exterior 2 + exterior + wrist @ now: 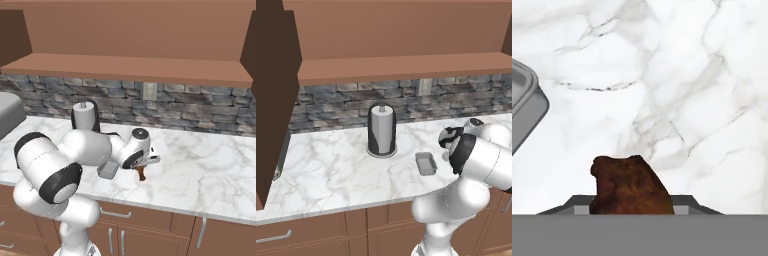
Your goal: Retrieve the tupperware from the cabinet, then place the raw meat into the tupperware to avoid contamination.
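Raw meat (pixel 631 186) sits closest to hand cam, wedged btwn the two dark finger tips at frame bottom; jaws look closed on it. In right base view the gripper (pixel 142 169) is low over the marble counter (pixel 210 170) w/ the reddish chunk hanging under it, can't tell if lifted yet. Tupperware (pixel 426 163) already out on counter, near the paper towel roll (pixel 381 129), just beside the meat, apart from it. Progress: retrieval looks done, meat grabbed. Left: lift, carry over to tupperware, drop inside. Roughly past halfway, judging by layout.
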Controlling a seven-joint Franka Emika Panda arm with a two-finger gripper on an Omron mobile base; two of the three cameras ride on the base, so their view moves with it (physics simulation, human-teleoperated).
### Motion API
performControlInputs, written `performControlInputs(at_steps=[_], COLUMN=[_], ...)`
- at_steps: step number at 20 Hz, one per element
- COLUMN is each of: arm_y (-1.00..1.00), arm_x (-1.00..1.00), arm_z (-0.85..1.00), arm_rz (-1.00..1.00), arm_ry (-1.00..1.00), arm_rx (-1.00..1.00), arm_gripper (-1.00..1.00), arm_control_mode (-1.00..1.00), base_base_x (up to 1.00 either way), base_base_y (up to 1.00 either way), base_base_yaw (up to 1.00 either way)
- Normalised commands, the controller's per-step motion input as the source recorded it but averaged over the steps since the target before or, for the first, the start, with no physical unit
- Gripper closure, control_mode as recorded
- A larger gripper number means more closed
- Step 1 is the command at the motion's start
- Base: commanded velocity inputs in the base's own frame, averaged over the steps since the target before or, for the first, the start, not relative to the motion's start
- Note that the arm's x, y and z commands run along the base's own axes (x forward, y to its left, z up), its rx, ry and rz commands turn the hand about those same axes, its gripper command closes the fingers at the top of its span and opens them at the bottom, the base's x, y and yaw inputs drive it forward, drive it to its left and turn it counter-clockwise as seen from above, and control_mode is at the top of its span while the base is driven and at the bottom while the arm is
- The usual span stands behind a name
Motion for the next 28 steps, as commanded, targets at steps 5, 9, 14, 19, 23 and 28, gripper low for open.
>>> performControlInputs(at_steps=[5, 9, 14, 19, 23, 28], arm_y=[0.24, 0.25, 0.18, 0.18, 0.29, 0.34], arm_x=[-0.11, -0.13, -0.21, -0.27, -0.14, 0.01], arm_z=[0.59, 0.53, 0.54, 0.47, 0.44, 0.31], arm_rz=[0.05, 0.05, 0.01, 0.00, 0.00, -0.01], arm_ry=[0.04, 0.07, 0.04, 0.04, 0.06, 0.12], arm_rx=[0.00, 0.00, 0.03, 0.06, 0.03, 0.00], arm_gripper=[1.00, 1.00, 1.00, 1.00, 1.00, 1.00], arm_control_mode=[-1.00, -1.00, -1.00, -1.00, -1.00, -1.00], base_base_x=[0.00, 0.00, 0.00, 0.00, 0.00, 0.00], base_base_y=[0.00, 0.00, 0.00, 0.00, 0.00, 0.00], base_base_yaw=[0.00, 0.00, 0.00, 0.00, 0.00, 0.00])
